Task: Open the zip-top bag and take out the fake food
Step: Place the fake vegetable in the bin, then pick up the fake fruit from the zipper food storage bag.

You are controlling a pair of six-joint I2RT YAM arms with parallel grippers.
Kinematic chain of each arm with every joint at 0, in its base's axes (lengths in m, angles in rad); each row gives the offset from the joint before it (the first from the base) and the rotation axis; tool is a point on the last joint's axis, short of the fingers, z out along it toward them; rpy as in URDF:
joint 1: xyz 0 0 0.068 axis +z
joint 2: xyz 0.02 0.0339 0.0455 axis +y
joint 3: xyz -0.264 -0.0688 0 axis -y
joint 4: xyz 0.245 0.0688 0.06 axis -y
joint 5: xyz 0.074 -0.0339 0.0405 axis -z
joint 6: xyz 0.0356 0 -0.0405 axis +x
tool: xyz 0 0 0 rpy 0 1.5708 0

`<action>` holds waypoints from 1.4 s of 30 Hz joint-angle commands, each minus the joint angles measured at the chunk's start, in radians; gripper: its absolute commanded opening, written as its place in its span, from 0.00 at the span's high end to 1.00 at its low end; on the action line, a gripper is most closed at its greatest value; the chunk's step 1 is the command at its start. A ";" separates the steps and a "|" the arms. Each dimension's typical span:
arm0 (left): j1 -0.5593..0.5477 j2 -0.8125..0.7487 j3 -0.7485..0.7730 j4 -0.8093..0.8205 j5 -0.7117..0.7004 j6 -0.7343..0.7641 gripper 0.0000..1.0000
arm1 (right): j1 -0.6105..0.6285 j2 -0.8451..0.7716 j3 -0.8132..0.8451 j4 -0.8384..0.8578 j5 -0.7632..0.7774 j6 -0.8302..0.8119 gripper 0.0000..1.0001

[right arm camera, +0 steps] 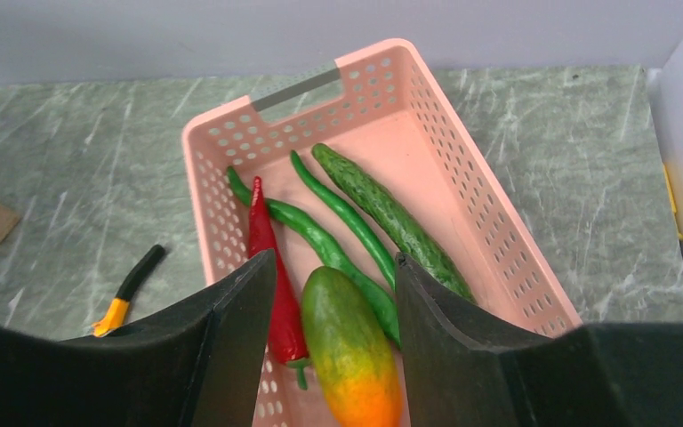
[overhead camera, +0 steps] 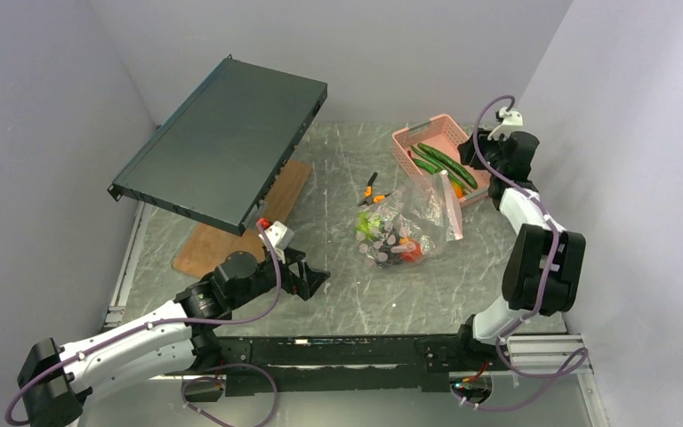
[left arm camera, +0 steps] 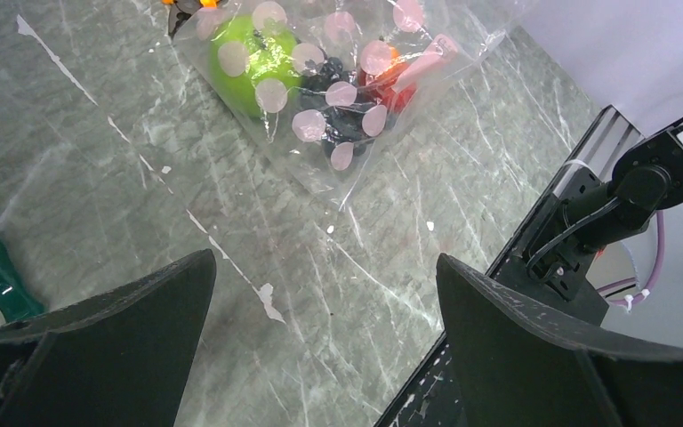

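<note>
— What do we have closest to us?

— Our left claw (overhead camera: 316, 280), well above the table (overhead camera: 347, 302) near the front edge. Its fingers are spread wide with only bare stone between them, so it holds nothing.

— And the bag?

— Past that claw, mid-table, lies the clear bag (left arm camera: 338, 178) (pale pink dots all over it), crumpled on the stone and well apart from both claws. Through the plastic we see a green apple (left arm camera: 247, 67), a dark bunch of grapes (left arm camera: 342, 120) beside it and a small red piece (left arm camera: 397, 89) beyond those. We cannot tell whether its mouth is open.

— Behind it?

— Orange-handled pliers (overhead camera: 372, 191) just beyond the bag. Off to the left we see a wooden board (overhead camera: 240, 218) with a dark flat metal case (overhead camera: 222, 142) tilted above it.

— And farthest?

— The pink basket (right arm camera: 498, 231), at the back right, just beside the bag's far end. Our right claw (right arm camera: 333, 262) hangs over it, fingers partly apart. On the basket floor between them lies a mango (right arm camera: 351, 356), with a red chili (right arm camera: 267, 267) to one side, and a bumpy cucumber (right arm camera: 391, 218) and two thin green pods (right arm camera: 338, 213) farther in. We see a gap beside the mango, so the claw grips nothing.
</note>
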 commanded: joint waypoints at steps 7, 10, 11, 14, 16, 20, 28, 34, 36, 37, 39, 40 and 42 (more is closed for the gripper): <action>-0.003 -0.004 0.018 0.073 0.039 -0.027 0.00 | -0.001 -0.266 -0.095 -0.095 -0.194 -0.135 0.48; -0.004 0.001 0.018 0.082 0.039 -0.032 0.00 | -0.003 -0.329 -0.107 -0.158 -0.226 -0.180 0.48; -0.003 0.002 0.016 0.084 0.039 -0.035 0.00 | -0.003 -0.350 -0.111 -0.177 -0.232 -0.192 0.48; -0.004 0.004 0.013 0.094 0.054 -0.039 0.00 | -0.012 -0.404 -0.125 -0.227 -0.260 -0.206 0.48; -0.003 0.004 0.008 0.102 0.057 -0.043 0.00 | -0.028 -0.433 -0.129 -0.255 -0.284 -0.189 0.48; -0.004 -0.004 -0.007 0.119 0.061 -0.055 0.00 | -0.086 -0.463 -0.143 -0.279 -0.346 -0.136 0.49; -0.003 0.006 -0.008 0.127 0.069 -0.058 0.00 | -0.138 -0.475 -0.205 -0.331 -0.360 -0.127 0.50; -0.003 0.032 -0.004 0.144 0.077 -0.064 0.00 | -0.149 -0.430 -0.195 -0.419 -0.396 -0.156 0.54; -0.004 0.038 -0.005 0.148 0.079 -0.066 0.00 | -0.148 -0.402 -0.178 -0.475 -0.427 -0.185 0.60; -0.003 0.040 -0.005 0.150 0.081 -0.065 0.00 | -0.149 -0.393 -0.171 -0.500 -0.441 -0.198 0.61; -0.003 0.043 -0.004 0.152 0.082 -0.065 0.00 | -0.149 -0.366 -0.153 -0.558 -0.472 -0.229 0.64; -0.003 0.045 -0.005 0.152 0.082 -0.065 0.00 | -0.149 -0.358 -0.144 -0.584 -0.479 -0.240 0.65; -0.004 0.047 -0.003 0.154 0.082 -0.064 0.00 | -0.149 -0.351 -0.134 -0.624 -0.515 -0.280 0.68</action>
